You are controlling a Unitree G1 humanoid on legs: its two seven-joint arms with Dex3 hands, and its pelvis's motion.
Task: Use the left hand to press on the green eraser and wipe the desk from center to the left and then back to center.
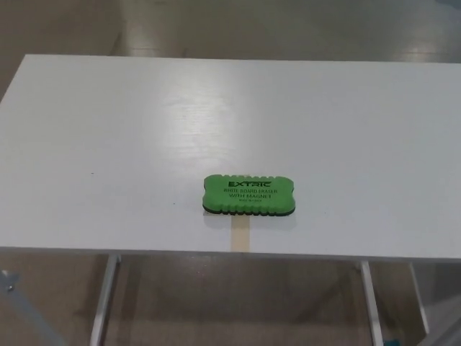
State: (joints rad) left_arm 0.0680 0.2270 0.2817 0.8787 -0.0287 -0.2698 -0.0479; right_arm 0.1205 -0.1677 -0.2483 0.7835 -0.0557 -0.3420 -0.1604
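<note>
A green eraser (249,194) with black lettering on top lies flat on the white desk (144,130), near the desk's front edge and a little right of its middle. Its long side runs left to right. Nothing touches it. Neither of my hands shows in the head view.
A short strip of tan tape (240,236) sticks to the desk just in front of the eraser. The desk's front edge (230,253) runs across the lower part of the picture, with white legs (105,299) and the floor below it.
</note>
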